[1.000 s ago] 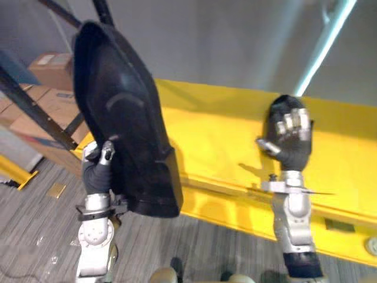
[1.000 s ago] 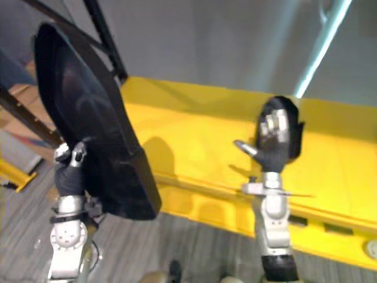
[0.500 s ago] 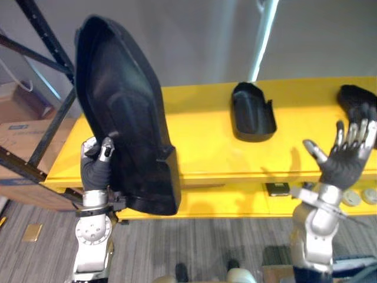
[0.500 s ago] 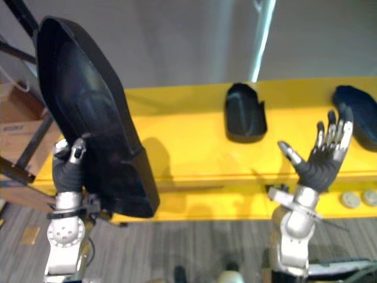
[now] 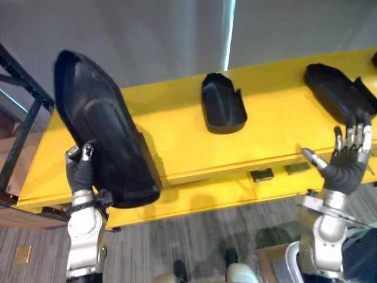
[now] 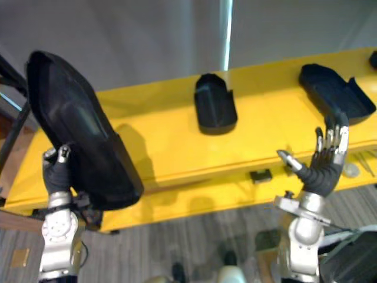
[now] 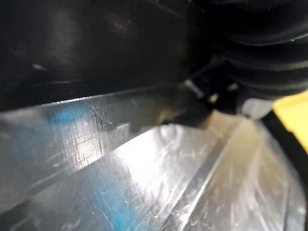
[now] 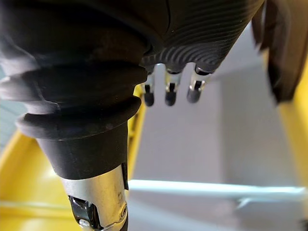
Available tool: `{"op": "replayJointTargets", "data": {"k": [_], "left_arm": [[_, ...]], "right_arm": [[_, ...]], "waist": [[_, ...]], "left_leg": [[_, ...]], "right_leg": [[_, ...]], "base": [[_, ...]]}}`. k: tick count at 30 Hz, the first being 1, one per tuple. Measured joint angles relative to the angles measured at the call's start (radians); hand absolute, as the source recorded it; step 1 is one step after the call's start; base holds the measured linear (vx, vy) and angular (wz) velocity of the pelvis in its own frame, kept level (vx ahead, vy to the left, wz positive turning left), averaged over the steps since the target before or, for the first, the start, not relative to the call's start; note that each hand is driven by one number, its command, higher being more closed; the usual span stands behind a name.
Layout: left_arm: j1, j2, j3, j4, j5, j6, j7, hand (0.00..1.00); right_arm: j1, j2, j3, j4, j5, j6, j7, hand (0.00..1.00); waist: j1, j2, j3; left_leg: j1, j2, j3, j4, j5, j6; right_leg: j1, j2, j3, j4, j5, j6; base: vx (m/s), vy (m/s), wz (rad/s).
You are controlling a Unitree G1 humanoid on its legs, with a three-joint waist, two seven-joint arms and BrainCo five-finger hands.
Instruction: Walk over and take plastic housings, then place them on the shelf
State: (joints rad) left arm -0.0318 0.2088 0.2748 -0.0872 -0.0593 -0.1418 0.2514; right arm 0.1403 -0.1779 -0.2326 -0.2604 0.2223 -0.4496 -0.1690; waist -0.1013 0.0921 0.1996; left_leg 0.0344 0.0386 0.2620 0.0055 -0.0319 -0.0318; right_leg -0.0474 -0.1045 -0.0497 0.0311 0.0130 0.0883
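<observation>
Left eye view: the left hand (image 5: 79, 171) is clamped on the lower edge of a large black housing (image 5: 100, 130), thumb against its near face. It holds the housing upright and tilted, in front of the left end of the yellow shelf (image 5: 177, 132). The right hand (image 5: 347, 162) is raised by the shelf's front edge, fingers straight and spread, holding nothing. On the shelf a smaller housing (image 5: 222, 109) lies near the middle, and a long housing (image 5: 339, 88) lies toward the right end, well apart from it.
</observation>
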Motion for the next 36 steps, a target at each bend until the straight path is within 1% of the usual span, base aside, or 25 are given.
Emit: {"op": "replayJointTargets", "data": {"k": [1,2,3,5,8,10,11,13,14,15,16,18,19,20,22,23,24,25,26,27,29,30,32,34,36], "left_arm": [[-0.022,0.011,0.001,0.032,0.000,0.011,0.010,1.00],[-0.059,0.039,0.012,0.097,-0.001,0.025,0.018,1.00],[-0.076,0.054,0.021,0.128,-0.002,0.033,0.020,1.00],[-0.160,0.125,0.029,0.269,-0.011,0.059,0.048,1.00],[-0.251,0.204,0.032,0.409,-0.023,0.072,0.054,1.00],[-0.307,0.226,0.026,0.465,-0.022,0.083,0.051,1.00],[-0.344,0.240,0.023,0.500,-0.023,0.088,0.051,1.00],[-0.379,0.265,0.018,0.536,-0.023,0.092,0.049,1.00],[-0.420,0.278,0.012,0.569,-0.023,0.108,0.047,1.00],[-0.433,0.282,0.011,0.582,-0.023,0.112,0.046,1.00],[-0.447,0.296,0.007,0.599,-0.026,0.124,0.044,1.00],[-0.492,0.340,-0.016,0.640,-0.059,0.146,0.035,1.00],[-0.503,0.348,-0.018,0.647,-0.060,0.150,0.031,1.00],[-0.528,0.360,-0.023,0.656,-0.067,0.171,0.018,1.00],[-0.552,0.376,-0.023,0.656,-0.090,0.213,0.005,1.00],[-0.575,0.381,-0.023,0.657,-0.092,0.247,0.000,1.00],[-0.603,0.386,-0.023,0.658,-0.093,0.284,-0.010,1.00],[-0.615,0.393,-0.023,0.659,-0.093,0.297,-0.017,1.00],[-0.638,0.398,-0.023,0.660,-0.097,0.322,-0.022,1.00],[-0.647,0.400,-0.023,0.662,-0.100,0.332,-0.025,1.00],[-0.676,0.402,-0.024,0.687,-0.099,0.371,-0.037,1.00],[-0.678,0.403,-0.024,0.692,-0.100,0.382,-0.038,1.00],[-0.678,0.404,-0.023,0.715,-0.100,0.428,-0.041,1.00],[-0.678,0.412,-0.019,0.720,-0.099,0.457,-0.050,1.00],[-0.678,0.413,-0.019,0.720,-0.097,0.462,-0.061,1.00]], "right_arm": [[0.009,0.000,-0.001,0.000,0.000,0.002,0.003,0.00],[0.018,0.001,0.002,0.000,0.000,0.016,0.020,0.00],[0.018,0.001,0.004,0.000,0.000,0.020,0.029,0.00],[0.032,0.000,0.005,0.000,0.001,0.020,0.069,0.00],[0.034,-0.016,0.052,0.000,0.017,0.020,0.120,0.00],[0.033,-0.027,0.078,0.000,0.038,0.020,0.137,0.00],[0.024,-0.035,0.091,0.000,0.046,0.020,0.147,0.00],[0.011,-0.047,0.112,-0.001,0.053,0.020,0.148,0.00],[0.012,-0.054,0.118,-0.005,0.059,0.022,0.145,0.00],[0.013,-0.055,0.119,-0.005,0.059,0.023,0.143,0.00],[0.011,-0.057,0.125,-0.005,0.059,0.023,0.131,0.00],[0.016,-0.067,0.139,-0.002,0.054,0.026,0.092,0.00],[0.020,-0.069,0.141,0.005,0.038,0.025,0.075,0.00],[0.036,-0.072,0.138,0.021,0.024,0.025,0.054,0.00],[0.053,-0.073,0.136,0.055,0.001,0.023,0.036,0.00],[0.066,-0.074,0.133,0.058,-0.002,0.010,0.035,0.00],[0.080,-0.073,0.135,0.058,-0.002,-0.017,0.035,0.00],[0.081,-0.073,0.137,0.058,-0.002,-0.028,0.035,0.00],[0.081,-0.074,0.138,0.053,-0.002,-0.047,0.033,0.00],[0.081,-0.073,0.139,0.048,-0.002,-0.054,0.026,0.00],[0.075,-0.073,0.148,0.032,-0.002,-0.069,-0.002,0.00],[0.071,-0.073,0.152,0.031,-0.002,-0.074,-0.006,0.00],[0.074,-0.073,0.157,0.015,-0.005,-0.094,-0.007,0.00],[0.074,-0.075,0.170,-0.014,-0.005,-0.105,-0.006,0.00],[0.075,-0.080,0.200,-0.035,-0.008,-0.119,-0.004,0.00]], "waist": [[-0.004,0.004,0.002],[-0.020,0.009,0.005],[-0.025,0.012,0.007],[-0.034,0.021,0.011],[-0.051,0.030,0.017],[-0.061,0.034,0.022],[-0.071,0.036,0.039],[-0.078,0.038,0.061],[-0.086,0.044,0.080],[-0.090,0.046,0.083],[-0.092,0.047,0.086],[-0.109,0.049,0.112],[-0.109,0.047,0.117],[-0.116,0.046,0.121],[-0.128,0.041,0.129],[-0.130,0.038,0.140],[-0.132,0.032,0.158],[-0.133,0.028,0.169],[-0.134,0.024,0.182],[-0.135,0.024,0.183],[-0.135,0.020,0.188],[-0.135,0.018,0.192],[-0.131,0.016,0.204],[-0.130,0.013,0.212],[-0.128,0.013,0.212]], "left_leg": [[0.000,0.000,0.001,0.000,0.000,0.000],[0.000,0.000,0.003,-0.002,0.000,0.000],[0.000,0.000,0.005,-0.003,0.000,0.000],[0.005,0.003,0.025,-0.007,0.001,-0.001],[0.012,0.004,0.054,-0.016,0.002,-0.003],[0.012,0.004,0.060,-0.016,0.002,-0.003],[0.015,0.003,0.065,-0.016,0.002,-0.003],[0.014,0.003,0.081,-0.016,0.002,-0.003],[0.010,0.003,0.087,-0.016,0.002,-0.003],[0.007,0.004,0.091,-0.016,0.002,-0.003],[0.002,0.004,0.109,-0.015,0.002,-0.003],[-0.003,0.004,0.130,-0.011,0.003,-0.005],[-0.005,0.003,0.138,-0.008,0.003,-0.005],[-0.021,0.001,0.147,0.004,0.003,-0.005],[-0.022,0.002,0.162,0.005,0.003,-0.005],[-0.022,0.002,0.166,0.011,0.003,-0.005],[-0.022,0.003,0.172,0.019,0.003,-0.005],[-0.022,0.004,0.180,0.024,0.003,-0.005],[-0.033,0.005,0.188,0.032,0.002,-0.004],[-0.045,0.006,0.188,0.035,0.002,-0.004],[-0.071,0.009,0.193,0.039,-0.001,0.001],[-0.071,0.010,0.197,0.040,-0.002,0.001],[-0.071,0.014,0.217,0.048,-0.008,0.004],[-0.075,0.017,0.218,0.062,-0.015,0.005],[-0.081,0.019,0.217,0.074,-0.022,0.006]], "right_leg": [[0.000,0.000,0.000,-0.001,-0.001,-0.002],[-0.001,0.000,0.000,-0.003,-0.001,-0.002],[-0.001,0.000,0.001,-0.003,-0.001,-0.002],[-0.008,0.004,0.019,-0.002,0.004,0.005],[-0.027,0.009,0.047,0.020,0.004,0.006],[-0.036,0.010,0.056,0.031,0.003,0.005],[-0.038,0.010,0.062,0.036,0.002,0.004],[-0.055,0.013,0.081,0.047,0.002,0.004],[-0.065,0.014,0.091,0.051,0.001,0.003],[-0.071,0.015,0.095,0.053,0.000,0.002],[-0.088,0.017,0.109,0.055,-0.003,0.000],[-0.109,0.019,0.131,0.076,-0.007,-0.005],[-0.120,0.019,0.140,0.086,-0.012,-0.005],[-0.139,0.016,0.145,0.110,-0.024,-0.004],[-0.157,0.018,0.154,0.141,-0.024,0.001],[-0.161,0.019,0.158,0.158,-0.029,-0.001],[-0.164,0.018,0.162,0.168,-0.031,-0.002],[-0.165,0.018,0.164,0.171,-0.033,-0.002],[-0.177,0.018,0.166,0.179,-0.036,-0.001],[-0.191,0.018,0.166,0.185,-0.037,-0.001],[-0.225,0.020,0.164,0.205,-0.044,0.001],[-0.227,0.021,0.164,0.210,-0.044,0.000],[-0.232,0.023,0.164,0.225,-0.046,0.000],[-0.232,0.023,0.165,0.231,-0.047,0.000],[-0.234,0.022,0.164,0.236,-0.049,0.000]], "base": [[0.00,0.001,-0.05],[0.00,0.000,0.00],[0.01,0.004,-0.10],[0.02,0.003,-0.19],[0.03,0.008,-0.25],[0.02,0.004,-0.18],[0.00,0.003,-0.13],[-0.03,0.000,-0.24],[-0.04,-0.008,-0.25],[-0.04,-0.012,-0.24],[-0.03,-0.011,-0.24],[-0.01,-0.007,-0.29],[-0.02,-0.005,-0.21],[-0.02,-0.006,-0.14],[0.02,-0.009,-0.11],[0.02,-0.020,-0.13],[0.01,-0.019,-0.10],[-0.03,-0.031,-0.08],[-0.05,-0.029,-0.02],[-0.06,-0.042,0.06],[-0.02,-0.028,0.08],[0.00,0.000,0.00],[0.00,0.000,0.00],[0.00,0.000,0.00],[0.00,0.000,0.00]]}}
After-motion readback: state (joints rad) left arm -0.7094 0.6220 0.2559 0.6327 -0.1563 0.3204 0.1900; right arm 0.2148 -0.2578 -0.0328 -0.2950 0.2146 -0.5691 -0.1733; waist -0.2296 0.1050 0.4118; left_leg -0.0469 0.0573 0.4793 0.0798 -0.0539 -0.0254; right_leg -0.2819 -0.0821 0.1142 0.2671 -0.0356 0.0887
